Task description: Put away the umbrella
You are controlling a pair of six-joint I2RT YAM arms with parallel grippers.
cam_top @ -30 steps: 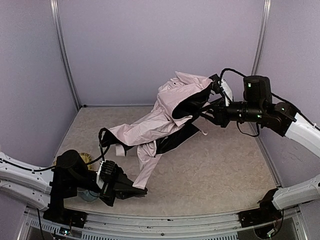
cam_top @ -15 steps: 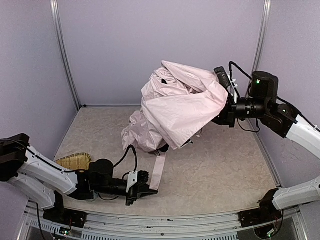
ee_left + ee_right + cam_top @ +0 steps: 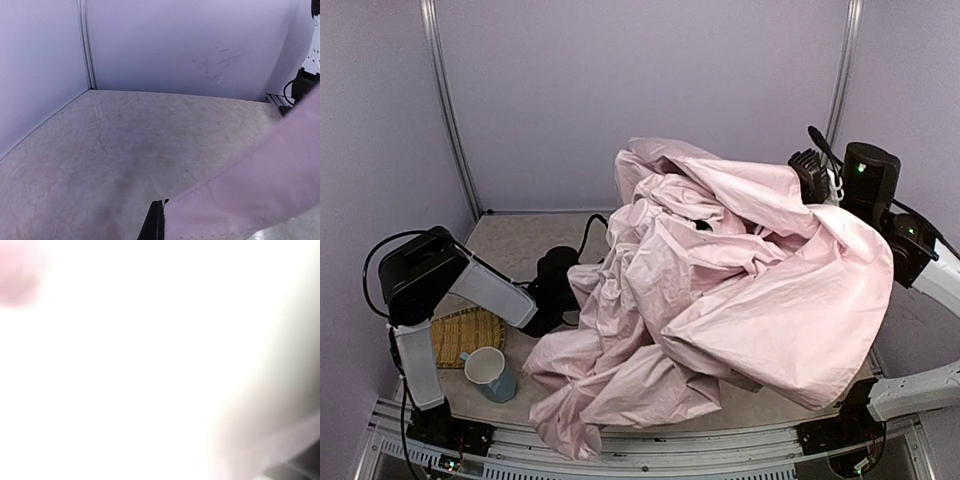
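The umbrella (image 3: 750, 290) is a big crumpled mass of pale pink fabric covering the middle and right of the table. Its top stands level with my right wrist (image 3: 865, 175). My right gripper is buried in that fabric, which stays lifted off the table there. The right wrist view is washed out white, with only pink fabric (image 3: 280, 430) pressed against the lens. My left arm (image 3: 490, 290) reaches in from the left and its gripper is hidden under the canopy. In the left wrist view my left gripper (image 3: 158, 220) is shut, with the hem of the fabric (image 3: 260, 190) running from its tip.
A woven basket (image 3: 465, 335) lies at the front left, with a pale blue mug (image 3: 490, 373) standing just in front of it. Lilac walls close the table on three sides. Bare tabletop (image 3: 125, 140) stretches to the back left corner.
The pink canopy has spread out and down toward the front edge, hiding its black lining. My left arm has swung from the front edge back toward the middle, under the fabric. The mug now shows.
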